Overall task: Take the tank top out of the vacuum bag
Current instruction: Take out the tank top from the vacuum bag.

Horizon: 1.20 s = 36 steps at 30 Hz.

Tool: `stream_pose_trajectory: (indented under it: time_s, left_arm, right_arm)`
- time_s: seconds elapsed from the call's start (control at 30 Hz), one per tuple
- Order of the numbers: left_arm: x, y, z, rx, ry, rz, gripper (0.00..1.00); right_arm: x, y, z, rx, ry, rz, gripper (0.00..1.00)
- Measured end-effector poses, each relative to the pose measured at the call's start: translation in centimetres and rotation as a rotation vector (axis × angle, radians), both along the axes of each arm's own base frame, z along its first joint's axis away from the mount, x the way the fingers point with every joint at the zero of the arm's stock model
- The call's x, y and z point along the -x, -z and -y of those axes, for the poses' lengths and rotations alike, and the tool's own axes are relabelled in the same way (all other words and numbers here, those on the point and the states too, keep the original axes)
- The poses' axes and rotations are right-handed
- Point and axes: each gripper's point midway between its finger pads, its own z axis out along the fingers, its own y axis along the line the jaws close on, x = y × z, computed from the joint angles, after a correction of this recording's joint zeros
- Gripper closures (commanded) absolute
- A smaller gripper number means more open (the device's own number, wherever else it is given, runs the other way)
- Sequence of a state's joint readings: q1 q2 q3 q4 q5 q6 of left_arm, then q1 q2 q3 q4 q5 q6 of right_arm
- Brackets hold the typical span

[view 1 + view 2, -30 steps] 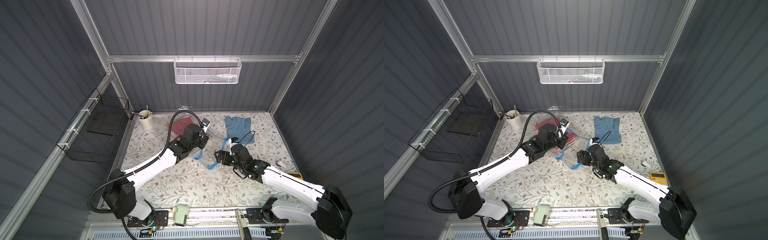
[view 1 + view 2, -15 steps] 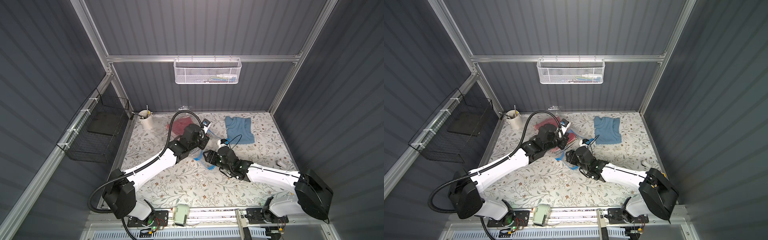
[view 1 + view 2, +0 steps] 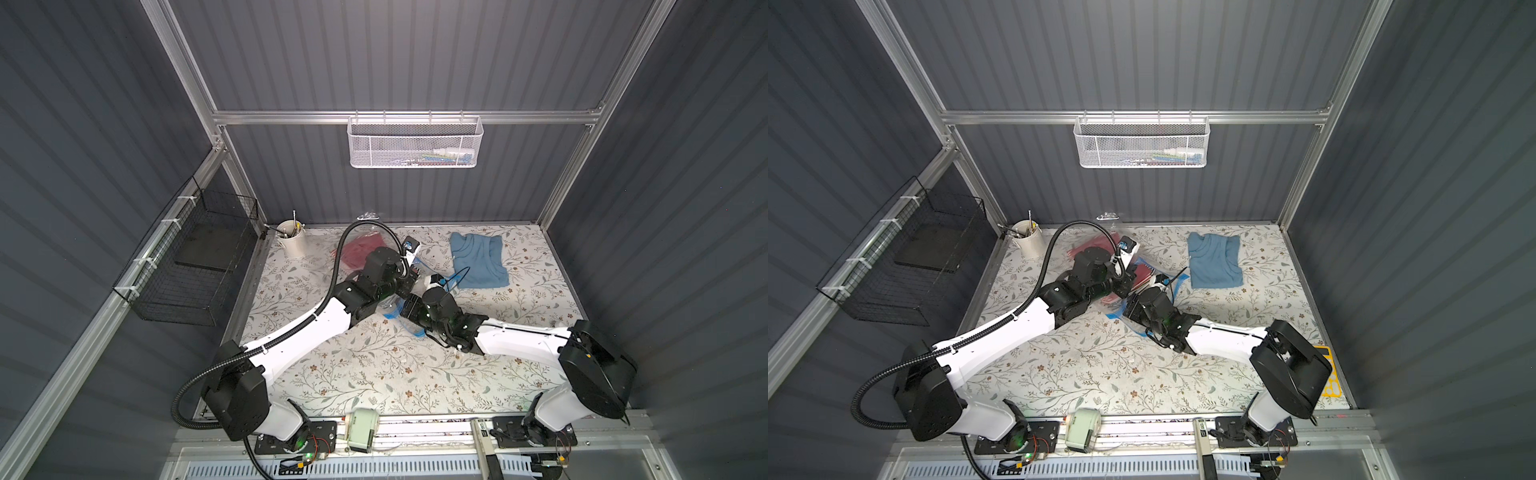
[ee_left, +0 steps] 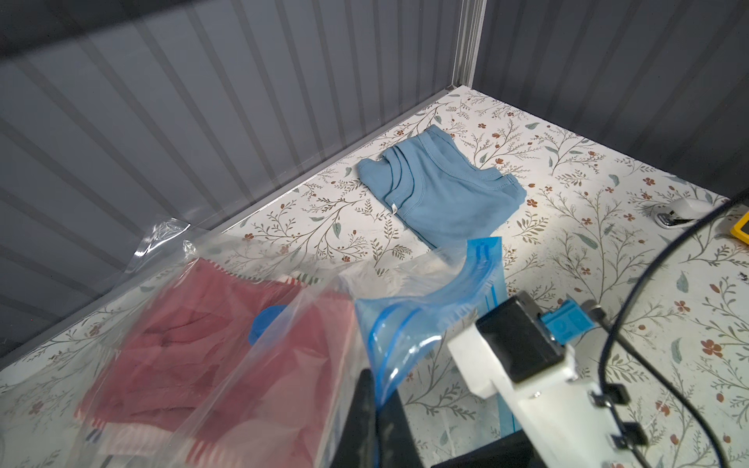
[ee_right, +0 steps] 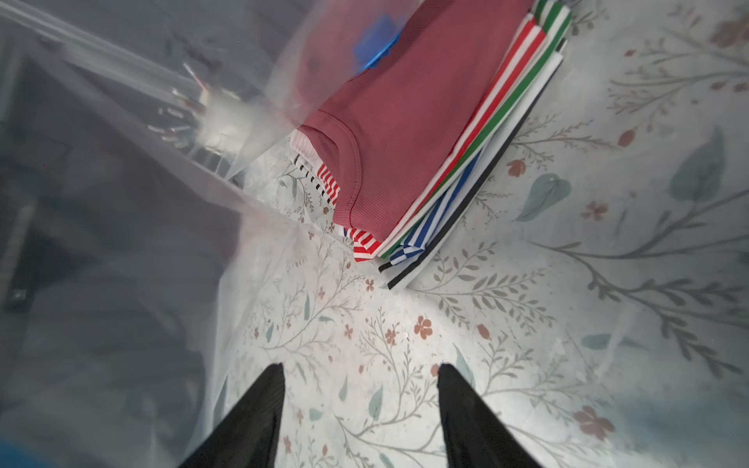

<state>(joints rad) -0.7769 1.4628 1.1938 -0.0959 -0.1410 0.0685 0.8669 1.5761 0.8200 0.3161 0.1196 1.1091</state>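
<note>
Floral tabletop (image 5: 405, 324) separates right pincer (image 5: 358, 366) from red tank top (image 5: 405, 121) edge.

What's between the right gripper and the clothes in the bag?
Nothing solid: right wrist view shows only floral table under clear bag between right gripper and clothes.

The enclosure walls (image 3: 395, 54) are dark grey ribbed panels on three sides, joined by an aluminium frame (image 3: 291, 117). A white mesh basket (image 3: 414, 145) hangs from the rear crossbar. A black wire basket (image 3: 195, 266) is fixed to a side rail with white ties. The worktop (image 3: 374, 374) has a pale floral covering and is brightest near the front.
</note>
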Motion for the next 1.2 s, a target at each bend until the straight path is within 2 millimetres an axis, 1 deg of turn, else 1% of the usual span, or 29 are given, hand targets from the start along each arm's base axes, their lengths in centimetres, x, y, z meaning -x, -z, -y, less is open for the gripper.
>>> stream_pose_trajectory:
  time_s: [0.17, 0.23, 0.33, 0.37, 0.43, 0.53, 0.63, 0.67, 0.73, 0.8, 0.9, 1.0, 1.1, 1.2]
  left_arm:
    - [0.2, -0.6, -0.1, 0.017, -0.001, 0.002, 1.0]
    - [0.4, -1.1, -0.2, 0.028, 0.001, 0.006, 1.0]
    - [0.8, -2.3, -0.6, 0.05, -0.001, 0.019, 1.0]
    - [0.9, -2.5, -0.7, 0.054, -0.002, 0.024, 1.0]
    - [1.0, -3.0, -0.9, 0.059, -0.005, 0.032, 1.0]
    - [0.9, -3.1, -1.1, 0.059, -0.011, 0.034, 1.0]
    - [1.0, -2.8, -1.1, 0.053, -0.011, 0.029, 1.0]
    - [1.0, -2.7, -1.1, 0.053, -0.011, 0.029, 1.0]
    - [0.9, -2.6, -1.2, 0.05, -0.015, 0.028, 1.0]
    - [0.9, -2.5, -1.2, 0.046, -0.017, 0.029, 1.0]
    - [0.8, -2.3, -1.4, 0.036, -0.021, 0.034, 1.0]
    - [0.8, -2.2, -1.5, 0.029, -0.027, 0.039, 1.0]
    - [0.7, -2.3, -1.6, 0.022, -0.033, 0.045, 1.0]
    - [0.6, -2.3, -1.7, 0.019, -0.04, 0.047, 1.0]
  right_arm:
    - [-0.4, 0.9, -0.5, -0.001, 0.009, -0.019, 0.39]
    - [-0.8, 0.6, -1.0, -0.004, 0.006, -0.019, 0.38]
    - [-1.2, -0.5, -1.8, -0.053, 0.012, -0.016, 0.39]
    - [-1.2, -0.6, -1.9, -0.069, 0.016, -0.017, 0.39]
    - [-1.3, -0.3, -2.1, -0.095, 0.027, -0.037, 0.39]
    - [-1.4, 1.0, -2.5, -0.105, 0.034, -0.069, 0.39]
    - [-1.4, 2.6, -2.7, -0.1, 0.042, -0.108, 0.4]
    - [-1.6, 2.8, -2.8, -0.101, 0.042, -0.115, 0.4]
    - [-2.1, 2.9, -3.6, -0.114, 0.038, -0.123, 0.41]
    - [-2.6, 2.6, -4.4, -0.14, 0.032, -0.12, 0.41]
    - [-2.9, 2.4, -4.8, -0.176, 0.027, -0.122, 0.42]
    - [-3.6, 2.9, -4.7, -0.195, 0.033, -0.129, 0.43]
    - [-4.4, 3.9, -4.1, -0.199, 0.062, -0.149, 0.45]
    - [-5.0, 4.4, -3.4, -0.202, 0.097, -0.161, 0.46]
